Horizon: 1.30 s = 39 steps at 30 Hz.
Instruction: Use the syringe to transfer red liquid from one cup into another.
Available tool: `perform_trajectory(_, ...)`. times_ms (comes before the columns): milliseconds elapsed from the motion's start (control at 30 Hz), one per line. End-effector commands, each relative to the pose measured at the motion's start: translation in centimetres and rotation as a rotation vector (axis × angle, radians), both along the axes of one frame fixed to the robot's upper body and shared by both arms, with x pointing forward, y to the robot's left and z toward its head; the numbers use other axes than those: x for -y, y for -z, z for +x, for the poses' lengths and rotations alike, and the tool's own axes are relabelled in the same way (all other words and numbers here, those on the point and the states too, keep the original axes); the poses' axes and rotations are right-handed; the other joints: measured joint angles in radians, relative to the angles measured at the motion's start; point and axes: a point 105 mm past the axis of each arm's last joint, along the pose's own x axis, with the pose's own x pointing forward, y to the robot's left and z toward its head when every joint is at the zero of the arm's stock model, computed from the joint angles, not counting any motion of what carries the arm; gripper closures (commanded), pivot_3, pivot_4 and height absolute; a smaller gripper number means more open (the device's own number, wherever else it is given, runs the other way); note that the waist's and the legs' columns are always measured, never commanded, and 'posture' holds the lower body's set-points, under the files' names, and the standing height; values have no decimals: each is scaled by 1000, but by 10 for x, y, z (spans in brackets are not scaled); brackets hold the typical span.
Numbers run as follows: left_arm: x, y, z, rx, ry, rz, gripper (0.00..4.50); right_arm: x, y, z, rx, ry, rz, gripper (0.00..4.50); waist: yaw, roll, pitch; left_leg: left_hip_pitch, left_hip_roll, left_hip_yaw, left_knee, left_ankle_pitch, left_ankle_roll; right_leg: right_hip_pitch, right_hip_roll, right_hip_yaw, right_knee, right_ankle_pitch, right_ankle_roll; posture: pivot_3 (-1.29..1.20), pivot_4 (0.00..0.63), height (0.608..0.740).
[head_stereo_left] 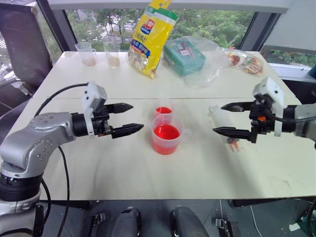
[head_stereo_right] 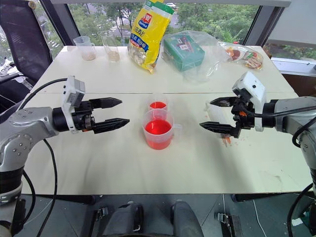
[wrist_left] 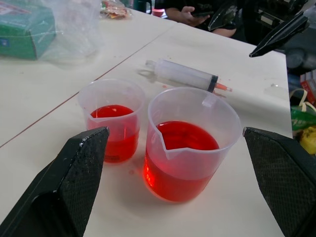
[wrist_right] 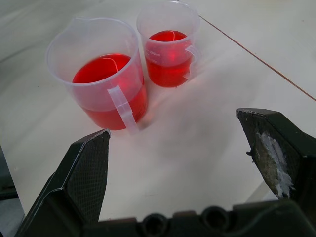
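The handled beaker (head_stereo_left: 166, 134) holding red liquid (head_stereo_left: 166, 132) stands mid-table. Just behind it is the smaller clear cup (head_stereo_left: 163, 109), with a shallower pool of red. The syringe (wrist_left: 182, 74) lies flat on the table to the right of both, its red-stained nozzle toward the front edge. My left gripper (head_stereo_left: 137, 116) hovers open and empty left of the cups, pointing at them. Over the syringe (head_stereo_left: 218, 118) my right gripper (head_stereo_left: 218, 118) hangs open and holds nothing, its fingers aimed at the cups.
At the back of the table are a yellow snack bag (head_stereo_left: 150, 37), a green box in a clear plastic bag (head_stereo_left: 183, 57), two clear cups with tan bottoms (head_stereo_left: 88, 53) and snack packets (head_stereo_left: 247, 61). A person's hand (wrist_left: 190, 14) shows beyond the right edge.
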Motion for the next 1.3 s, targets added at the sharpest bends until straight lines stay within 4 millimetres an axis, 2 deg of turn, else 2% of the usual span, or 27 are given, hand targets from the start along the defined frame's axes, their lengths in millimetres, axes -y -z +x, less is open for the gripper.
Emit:
perform_trajectory(33, 1, -9, -4, 46, 9, 4, 0, 3, -19, -1, 69, 5, 3, 12, 0, 0, 0, 0, 0, 0, 0, 0, 0, 0, 0, 0, 0, 0, 0, 0, 150, 740)
perform_trajectory(300, 2, -15, -1, 66, 2, -14, 0, 10, -16, 2, 66, 25, -29, 12, 0, 0, 0, 0, 0, 0, 0, 0, 0, 0, 0, 0, 0, 0, 0, 0, 150, 740)
perform_trajectory(433, 1, -14, -1, 69, 1, -3, 0, 15, -17, 15, 104, 86, -43, 12, -2, 0, 0, 0, 0, 0, 0, 0, 0, 0, 0, 0, 0, 0, 0, 0, 150, 740)
perform_trajectory(633, 2, -14, 1, 73, -2, -13, 0, 19, -15, 22, 100, 126, -89, 12, -1, 0, 0, 0, 0, 0, 0, 0, 0, 0, 0, 0, 0, 0, 0, 0, 150, 740)
perform_trajectory(867, 4, -13, 2, 81, 2, -10, 0, 26, -7, 37, 26, 231, -104, 12, -1, 0, 0, 0, 0, 0, 0, 0, 0, 0, 0, 0, 0, 0, 0, 0, 150, 740)
perform_trajectory(1167, 9, -11, 5, 99, 11, -8, 0, 42, 6, 83, -207, 538, -57, 12, -4, 0, 0, 0, 0, 1, 1, 0, 0, -1, 0, 1, 1, 0, 0, 0, 150, 740)
perform_trajectory(1300, 10, -13, 5, 111, 8, -9, 0, 56, 20, 97, -316, 681, -85, 12, -2, 0, 0, -1, 0, 1, 0, 0, 0, -2, 0, 1, 0, 0, 0, 0, 150, 740)
